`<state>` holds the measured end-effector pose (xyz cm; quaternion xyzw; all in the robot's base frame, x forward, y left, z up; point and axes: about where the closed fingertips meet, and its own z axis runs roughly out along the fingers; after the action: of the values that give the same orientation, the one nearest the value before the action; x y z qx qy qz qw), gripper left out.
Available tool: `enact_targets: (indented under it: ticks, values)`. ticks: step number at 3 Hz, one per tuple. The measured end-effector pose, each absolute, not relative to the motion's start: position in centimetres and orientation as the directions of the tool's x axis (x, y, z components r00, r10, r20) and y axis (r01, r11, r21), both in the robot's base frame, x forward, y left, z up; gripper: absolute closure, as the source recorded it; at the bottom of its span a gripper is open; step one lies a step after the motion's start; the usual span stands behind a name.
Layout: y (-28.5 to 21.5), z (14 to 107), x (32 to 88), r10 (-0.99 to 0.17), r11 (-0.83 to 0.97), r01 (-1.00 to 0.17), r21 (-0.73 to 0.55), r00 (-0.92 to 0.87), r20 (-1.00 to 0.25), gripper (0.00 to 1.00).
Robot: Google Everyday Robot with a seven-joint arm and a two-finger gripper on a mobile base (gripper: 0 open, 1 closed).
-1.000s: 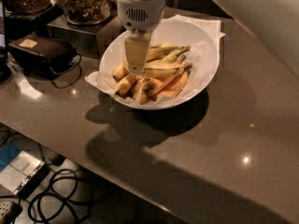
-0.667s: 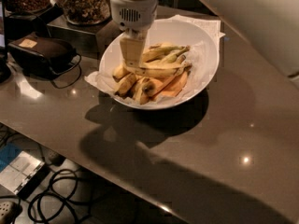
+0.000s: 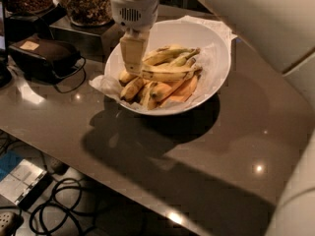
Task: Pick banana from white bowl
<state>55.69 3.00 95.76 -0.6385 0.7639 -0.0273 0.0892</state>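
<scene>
The white bowl (image 3: 216, 43), lined with crinkled white paper, sits on the dark table and holds several yellow bananas. My gripper (image 3: 135, 69) comes down from above over the bowl's left side. Its fingers are part open at the left end of the long curved banana (image 3: 170, 74). That banana lies across the top of the pile, pointing right, and looks slightly raised. Shorter stubby bananas (image 3: 132, 88) and orange-tinted ones (image 3: 183, 91) lie beneath it.
A black device with a cable (image 3: 42, 55) lies left of the bowl. Jars of snacks (image 3: 86, 4) stand on a dark box behind. The robot's white arm (image 3: 266, 18) fills the upper right. Cables (image 3: 59, 210) lie on the floor below the table's edge.
My gripper has shifted a little left in the bowl, and the long banana now sits on top of the pile at the fingertips.
</scene>
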Motion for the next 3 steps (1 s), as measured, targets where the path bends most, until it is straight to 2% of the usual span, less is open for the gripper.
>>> enact_targets:
  ticks: [1,3]
  values:
    - [2.9,95.1,56.9,-0.977,0.199,-0.971,-0.135,-0.185,-0.109,0.49]
    - [0.6,91.6,58.8,-0.964,0.258,-0.964,-0.056,-0.253,-0.086,0.41]
